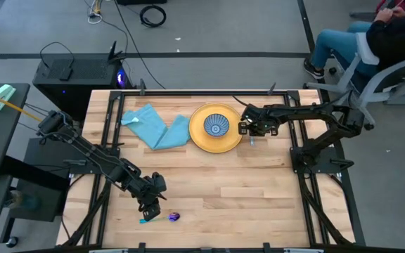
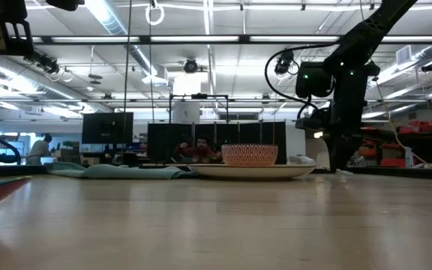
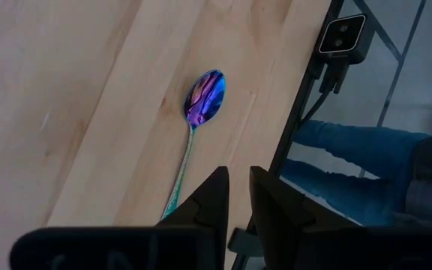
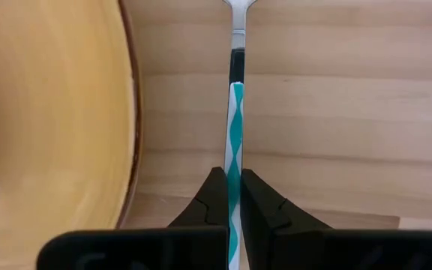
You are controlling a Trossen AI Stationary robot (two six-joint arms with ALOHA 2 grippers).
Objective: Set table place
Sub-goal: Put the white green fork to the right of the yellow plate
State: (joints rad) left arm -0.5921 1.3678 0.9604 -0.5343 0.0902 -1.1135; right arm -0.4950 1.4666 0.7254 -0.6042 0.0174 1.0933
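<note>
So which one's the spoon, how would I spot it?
Start at the wooden table and go to its near edge, far from the yellow plate. The spoon lies flat beside the left gripper, alone there: shiny purple-blue bowl, thin teal handle.

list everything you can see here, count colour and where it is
table: 1, light wood, under both arms
plate: 1, yellow, far middle of table
bowl: 1, blue patterned, on the plate
napkin: 1, light blue, touching the plate's left edge
fork: 1, silver with teal-and-white striped handle, right of the plate
spoon: 1, iridescent purple head, near edge, left side
person: 1, seated beyond the table's far right corner
left gripper: nearly shut beside the spoon's handle
right gripper: shut on the fork's handle
</note>
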